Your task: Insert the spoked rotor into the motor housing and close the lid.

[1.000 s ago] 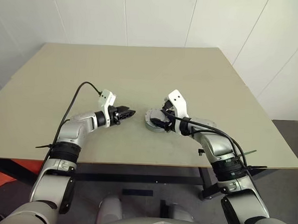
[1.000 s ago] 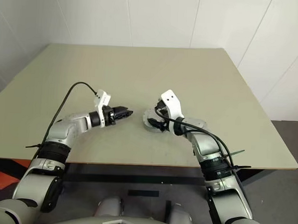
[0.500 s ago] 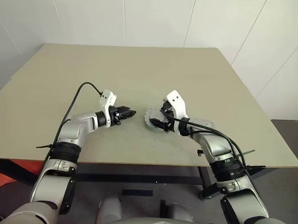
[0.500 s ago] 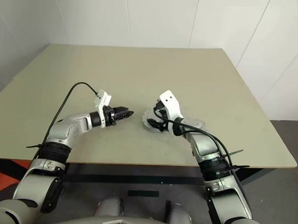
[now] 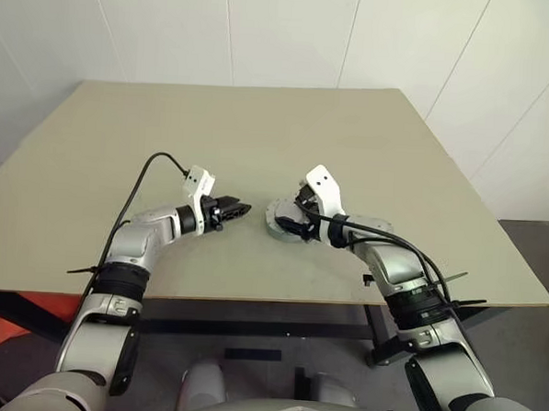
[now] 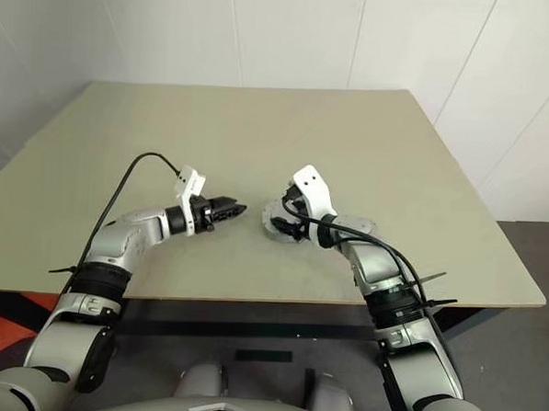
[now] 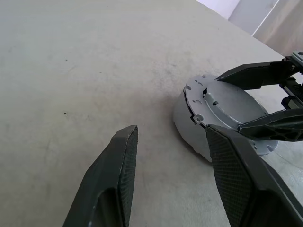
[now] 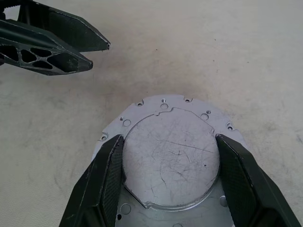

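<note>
Lid (image 8: 168, 158) on motor housing (image 7: 189, 125), right gripper (image 8: 168, 184) spread astride it; I'd press evenly, left gripper (image 7: 173, 184) open, empty.

A beige table (image 5: 260, 131) stands before white wall panels (image 5: 284, 31).

Both arms are silver-grey metal with black bands at the joints, and each wrist carries a small white camera block. A thin black cable (image 5: 137, 184) loops up from the left forearm to its block, and thicker black cables (image 5: 397, 241) run along the right forearm. The fingers (image 7: 113, 187) are black, wedge-shaped, with finely cross-hatched inner pads.
</note>
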